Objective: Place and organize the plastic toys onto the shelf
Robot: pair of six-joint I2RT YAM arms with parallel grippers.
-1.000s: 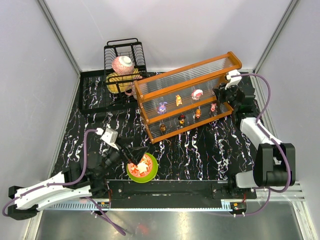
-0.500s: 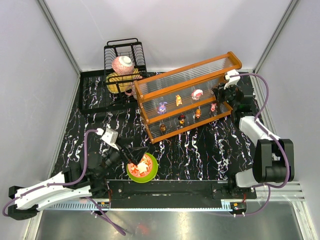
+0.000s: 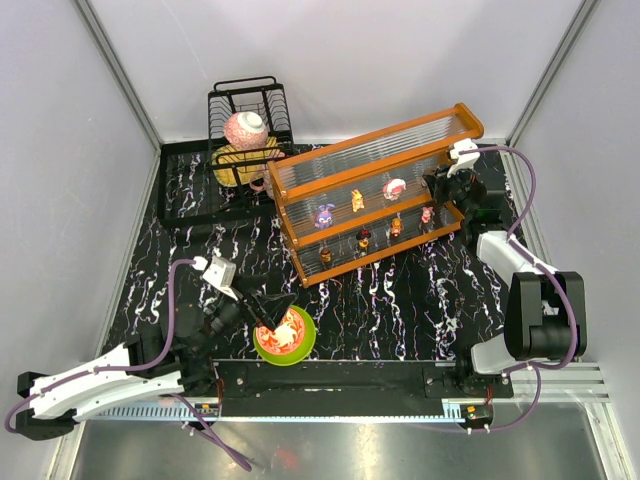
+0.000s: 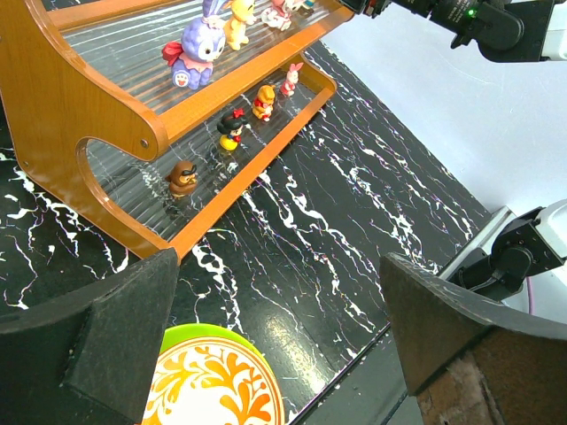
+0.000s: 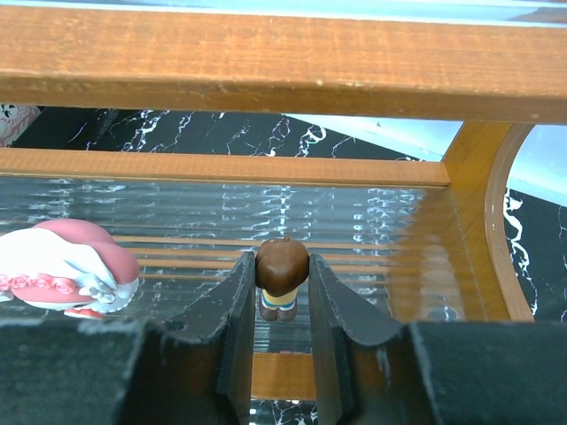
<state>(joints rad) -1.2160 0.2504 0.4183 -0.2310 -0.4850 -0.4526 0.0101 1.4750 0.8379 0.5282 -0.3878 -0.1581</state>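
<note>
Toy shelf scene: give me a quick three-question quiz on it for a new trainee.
1. True or false: the left gripper is shut on a toy.
2. What does the right gripper hold? A, a spoon; B, a brown-headed figurine; C, nothing.
3. How many toys stand on the lowest tier of the shelf?
Key: 1 false, it is open and empty. 2 B. 3 four.
</note>
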